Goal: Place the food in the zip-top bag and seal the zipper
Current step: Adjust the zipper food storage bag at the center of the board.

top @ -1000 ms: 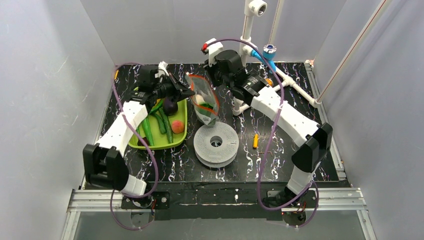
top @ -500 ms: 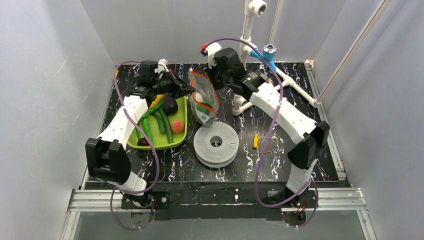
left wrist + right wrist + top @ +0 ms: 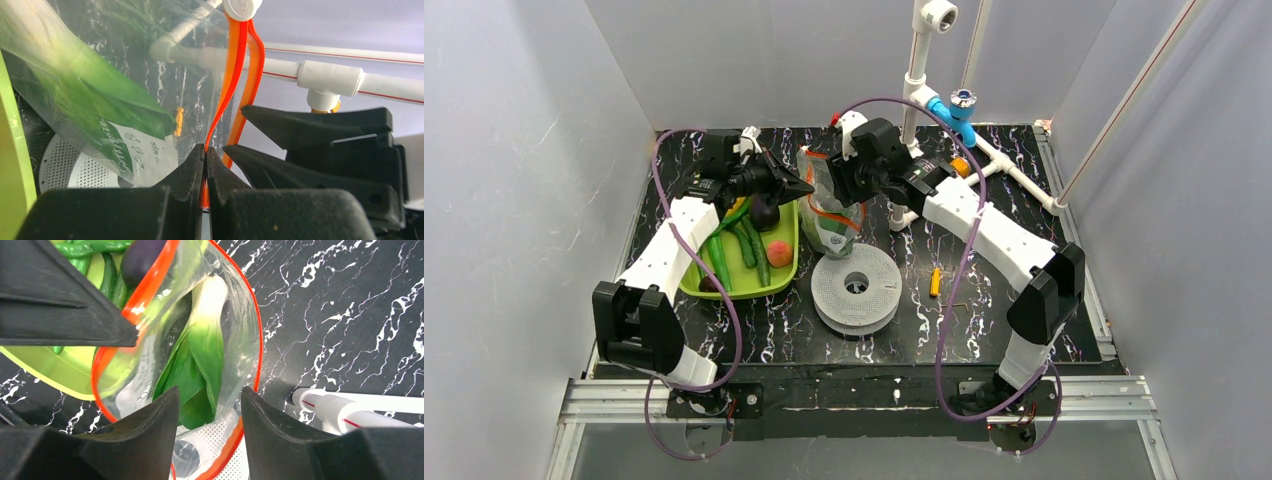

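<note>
The left pincer (image 3: 205, 161) was clamped tight on the zipper (image 3: 235, 75), pinching the orange-red strip right at its tips. The right pincer (image 3: 210, 392) was parted a little, straddling the other lip of the bag (image 3: 145, 355) without squeezing it, far as the wrist view showed. The leafy stalk (image 3: 205, 340) was inside. The eggplant (image 3: 765, 212), peppers (image 3: 746, 245) and round fruit (image 3: 778, 252) sat in the green tray (image 3: 789, 268) just beside.

Looked like a zipper-sealing step. The right side should bite the strip itself, not the thin film, then press it shut gently with the bag upright so the stalk couldn't slide out.

From above nobody could tell if the bag's bottom rested on the white disc (image 3: 856, 290) or hung over the surface (image 3: 984, 330). The left arm also hid the tray's back end.
</note>
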Controlling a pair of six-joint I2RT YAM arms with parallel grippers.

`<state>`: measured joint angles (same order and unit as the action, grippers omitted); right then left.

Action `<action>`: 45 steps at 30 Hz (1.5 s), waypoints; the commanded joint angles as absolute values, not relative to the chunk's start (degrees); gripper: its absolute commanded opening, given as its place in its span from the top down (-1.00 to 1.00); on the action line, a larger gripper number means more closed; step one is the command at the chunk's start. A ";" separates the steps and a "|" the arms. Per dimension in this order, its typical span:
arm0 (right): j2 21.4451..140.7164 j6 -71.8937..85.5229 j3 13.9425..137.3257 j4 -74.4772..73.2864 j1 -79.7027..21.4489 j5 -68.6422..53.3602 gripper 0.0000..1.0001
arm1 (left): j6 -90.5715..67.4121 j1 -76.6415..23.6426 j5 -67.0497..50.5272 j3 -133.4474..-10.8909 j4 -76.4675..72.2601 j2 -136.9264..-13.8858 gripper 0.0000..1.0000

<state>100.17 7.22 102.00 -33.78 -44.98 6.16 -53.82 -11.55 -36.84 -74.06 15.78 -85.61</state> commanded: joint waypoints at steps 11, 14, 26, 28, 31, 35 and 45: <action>101.57 2.30 104.43 -30.39 -44.33 13.55 0.05 | -51.06 -11.51 -37.16 -73.65 18.46 -81.87 1.00; 101.15 1.58 106.19 -31.41 -44.34 13.97 0.00 | -50.77 -11.51 -36.84 -73.69 18.87 -81.91 1.00; 101.21 2.20 103.08 -31.19 -44.21 14.27 -0.12 | -50.45 -11.51 -36.82 -73.87 19.40 -81.68 1.00; 101.91 2.56 103.21 -31.00 -44.18 12.79 -0.08 | -50.40 -11.50 -36.77 -73.85 19.35 -81.52 1.00; 103.22 3.27 104.08 -30.94 -44.21 11.43 0.22 | -50.99 -11.51 -36.73 -73.93 18.43 -81.95 1.00; 105.93 1.20 110.45 -31.59 -44.20 13.67 0.97 | -52.64 -11.42 -36.85 -76.03 16.35 -83.94 1.00; 106.89 -6.01 123.54 -29.17 -44.12 20.78 0.97 | -54.82 -11.31 -36.63 -86.22 17.48 -85.58 1.00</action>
